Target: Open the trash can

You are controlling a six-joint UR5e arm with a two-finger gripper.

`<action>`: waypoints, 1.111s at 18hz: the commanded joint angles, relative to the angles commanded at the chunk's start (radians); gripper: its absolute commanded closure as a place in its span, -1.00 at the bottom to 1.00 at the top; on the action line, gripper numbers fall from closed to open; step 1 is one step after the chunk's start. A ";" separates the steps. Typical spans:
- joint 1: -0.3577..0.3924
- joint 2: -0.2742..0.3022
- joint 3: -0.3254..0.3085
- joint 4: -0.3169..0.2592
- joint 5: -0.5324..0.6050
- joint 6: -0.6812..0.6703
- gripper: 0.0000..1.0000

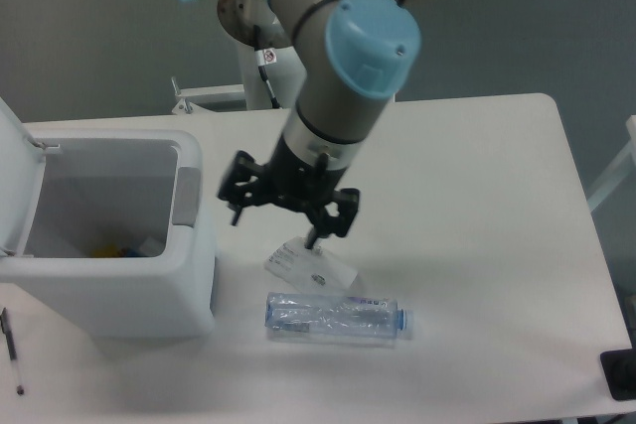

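Note:
The trash can point(109, 285) is a large white boxy bin at the table's left side. Its white lid point(20, 181) stands swung up on the far left, so the inside shows, with small yellow and blue items point(114, 248) at the bottom. The grey push tab point(187, 201) is on its right rim. My gripper point(286, 223) hangs just right of the bin, above the table, near the tab but apart from it. Its black jaws look spread and hold nothing.
A clear plastic bottle point(336, 317) with a blue cap lies on the table in front of the gripper. A white card point(310, 265) lies just under the gripper. A pen point(12, 350) lies at the left edge. A black object point(621, 374) sits at the front right corner.

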 joint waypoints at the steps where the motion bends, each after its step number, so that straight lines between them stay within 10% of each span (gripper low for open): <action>1: 0.003 -0.006 0.000 0.020 0.014 0.008 -1.00; 20: 0.206 -0.084 0.003 0.129 0.173 0.566 -1.00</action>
